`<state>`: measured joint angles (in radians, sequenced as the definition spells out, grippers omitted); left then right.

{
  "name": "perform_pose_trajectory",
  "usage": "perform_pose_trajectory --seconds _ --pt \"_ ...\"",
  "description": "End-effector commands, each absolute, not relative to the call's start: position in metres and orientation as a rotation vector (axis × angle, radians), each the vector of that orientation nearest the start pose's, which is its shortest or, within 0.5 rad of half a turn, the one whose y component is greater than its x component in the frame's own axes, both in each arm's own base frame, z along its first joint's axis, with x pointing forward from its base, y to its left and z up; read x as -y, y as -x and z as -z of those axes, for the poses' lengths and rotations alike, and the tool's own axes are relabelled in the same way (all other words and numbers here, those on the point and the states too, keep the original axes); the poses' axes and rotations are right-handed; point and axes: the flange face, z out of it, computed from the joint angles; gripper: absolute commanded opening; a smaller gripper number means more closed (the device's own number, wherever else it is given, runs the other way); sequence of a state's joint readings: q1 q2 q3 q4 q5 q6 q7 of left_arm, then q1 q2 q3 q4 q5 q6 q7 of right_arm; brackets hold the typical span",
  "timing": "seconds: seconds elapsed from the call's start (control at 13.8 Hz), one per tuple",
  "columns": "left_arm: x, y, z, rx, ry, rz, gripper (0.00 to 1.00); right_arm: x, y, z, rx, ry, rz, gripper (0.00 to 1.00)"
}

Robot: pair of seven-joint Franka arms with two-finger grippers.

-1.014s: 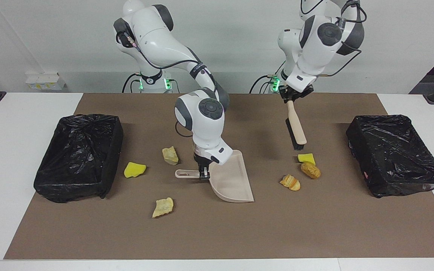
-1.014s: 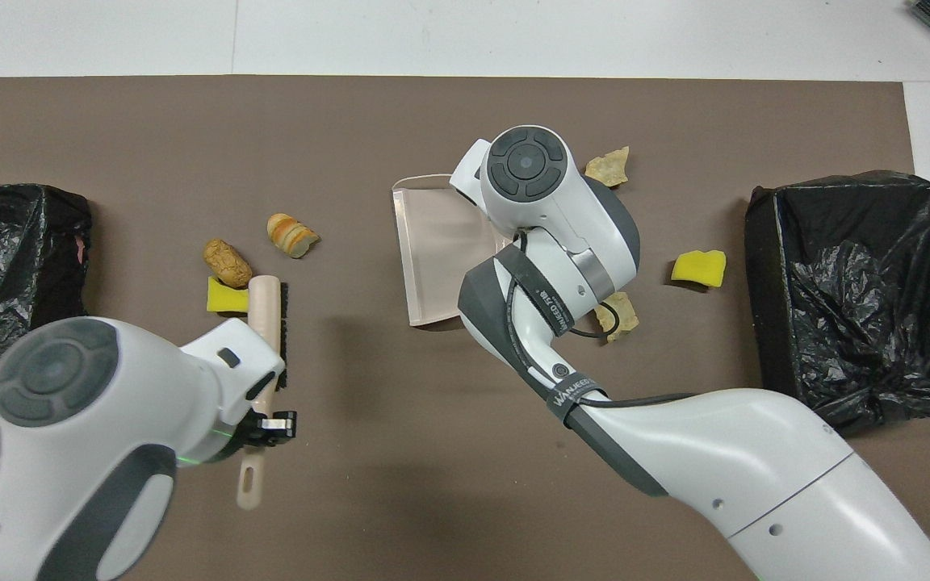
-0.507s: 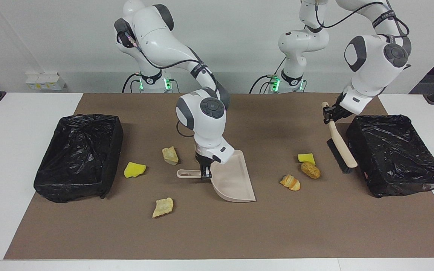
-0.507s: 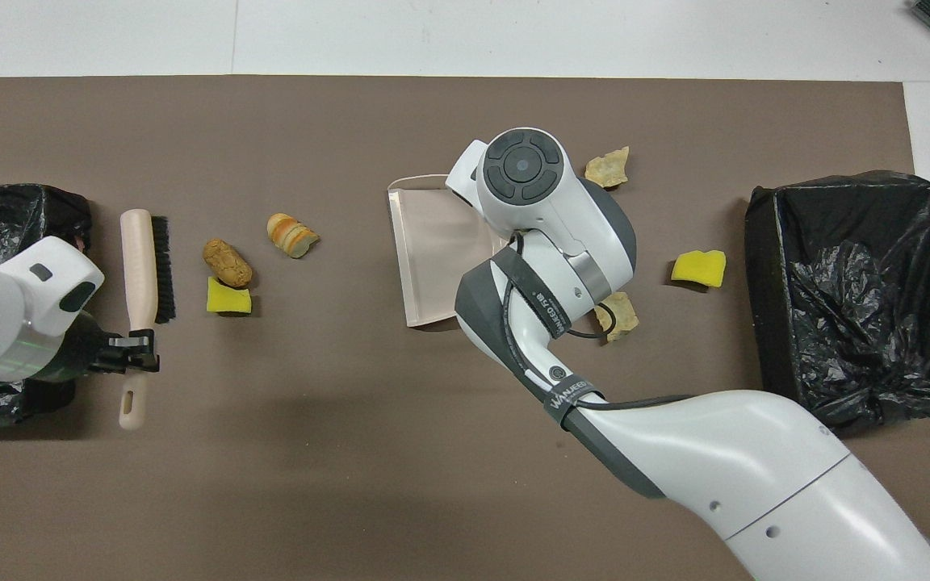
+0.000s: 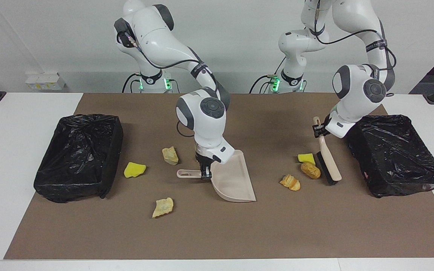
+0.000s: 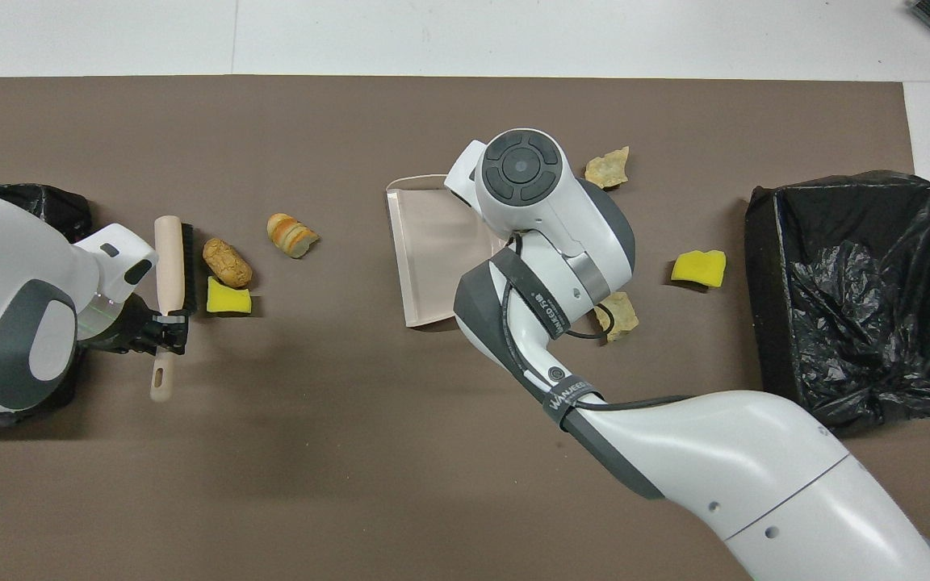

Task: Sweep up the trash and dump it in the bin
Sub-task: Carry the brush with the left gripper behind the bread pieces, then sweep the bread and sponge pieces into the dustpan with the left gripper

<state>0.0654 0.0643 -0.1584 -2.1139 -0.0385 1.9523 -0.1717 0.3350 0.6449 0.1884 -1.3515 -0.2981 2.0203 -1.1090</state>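
My left gripper (image 5: 318,130) is shut on the handle of a beige brush (image 5: 328,163). Its black bristles rest on the mat right beside a yellow sponge chunk (image 5: 306,158) and a brown bread piece (image 5: 310,170), on their side toward the left arm's end. A striped bread piece (image 5: 290,182) lies between them and the beige dustpan (image 5: 234,178). My right gripper (image 5: 204,173) is shut on the dustpan's handle, with the pan flat on the mat. More trash lies toward the right arm's end: a yellow sponge (image 5: 134,169) and two beige lumps (image 5: 170,155) (image 5: 163,207).
Two bins lined with black bags stand on the brown mat, one (image 5: 396,154) at the left arm's end just beside the brush, the other (image 5: 77,156) at the right arm's end. In the overhead view the right arm's wrist (image 6: 521,165) covers part of the dustpan (image 6: 425,250).
The left arm swung the brush out toward the bin at its end, then lowered it onto the mat beside the yellow sponge and brown bread. The dustpan barely moved.
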Motion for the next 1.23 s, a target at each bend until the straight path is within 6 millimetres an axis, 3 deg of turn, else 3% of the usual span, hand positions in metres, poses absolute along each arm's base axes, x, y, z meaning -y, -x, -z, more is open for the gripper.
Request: perform_pose_trajectory --seconds 0.0,0.22,0.36,0.8,1.01,1.16 --pt "0.086 -0.509 -0.368 0.246 3.104 -0.313 0.00 -0.327 -0.655 -0.353 -2.236 -1.964 -0.011 0.00" --pt "0.135 -0.502 -0.355 0.336 3.115 -0.294 0.00 -0.328 -0.654 -0.352 -2.229 -1.971 -0.012 0.00" --pt "0.153 -0.502 -0.351 0.355 3.163 -0.291 0.00 -0.329 -0.654 -0.352 -2.228 -1.971 -0.019 0.00" --pt "0.273 -0.469 -0.367 0.399 3.325 -0.284 0.00 -0.330 -0.655 -0.353 -2.225 -1.974 -0.043 0.00" --pt "0.315 -0.457 -0.381 0.447 3.366 -0.296 0.00 -0.331 -0.656 -0.354 -2.216 -1.981 -0.058 0.00" --pt "0.336 -0.461 -0.388 0.478 3.374 -0.292 0.00 -0.331 -0.656 -0.353 -2.216 -1.980 -0.063 0.00"
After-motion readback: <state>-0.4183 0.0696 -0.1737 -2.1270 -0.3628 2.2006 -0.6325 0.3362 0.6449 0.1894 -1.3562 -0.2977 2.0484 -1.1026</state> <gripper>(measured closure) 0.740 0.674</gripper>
